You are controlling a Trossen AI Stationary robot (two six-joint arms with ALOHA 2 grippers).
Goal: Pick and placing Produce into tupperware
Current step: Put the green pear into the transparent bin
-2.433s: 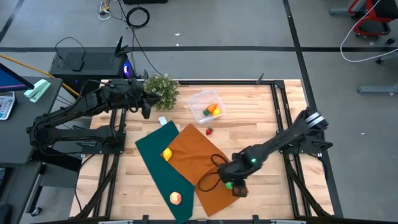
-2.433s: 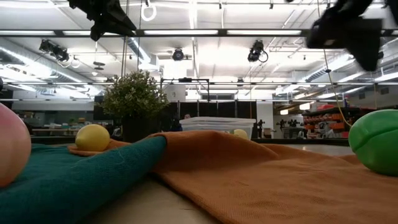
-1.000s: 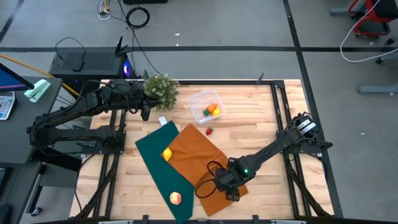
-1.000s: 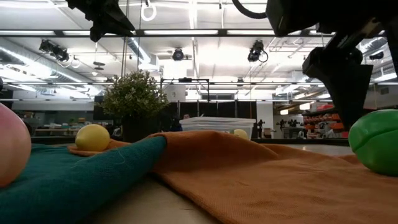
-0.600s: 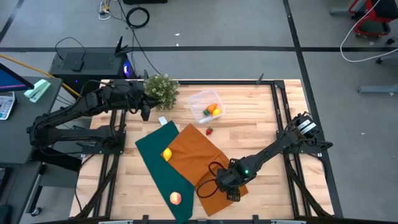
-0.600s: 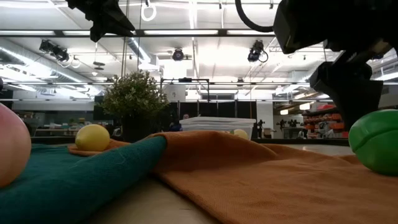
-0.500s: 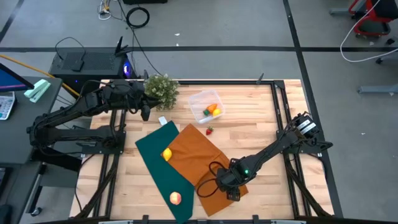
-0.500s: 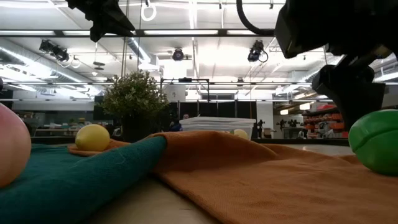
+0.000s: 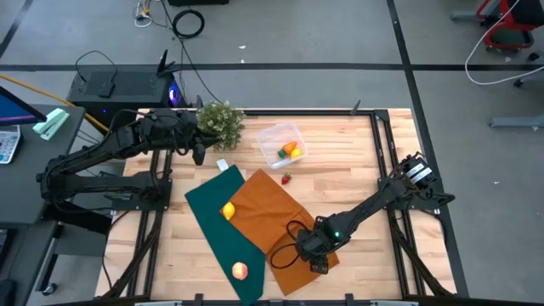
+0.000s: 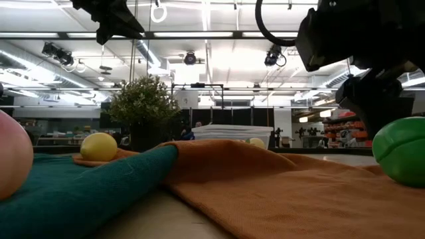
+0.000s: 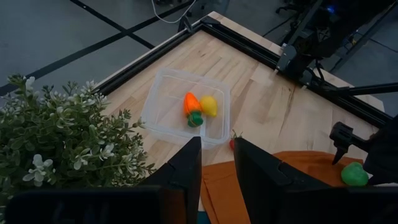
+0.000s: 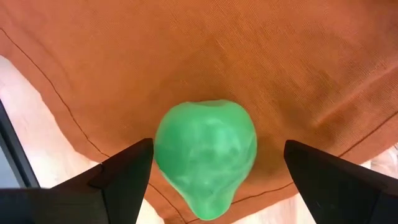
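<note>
A green toy fruit lies on the orange cloth near the table's near edge. My right gripper is low over it and open, with one finger on each side of it, and hides it in the high view. The clear tupperware rests on the table's far part and holds orange, yellow and green pieces. A red piece lies on the wood. A yellow piece and a peach one lie on the cloths. My left gripper hangs slightly open beside the plant.
The bushy potted plant stands at the far left, next to my left gripper. A dark green cloth lies partly under the orange one. A small white object sits at the green cloth's far corner. Bare wood lies right of the tupperware.
My right gripper has sunk a little lower over the green toy fruit and edged toward it, opening wider. The fruit, the cloths and my left arm have kept still.
</note>
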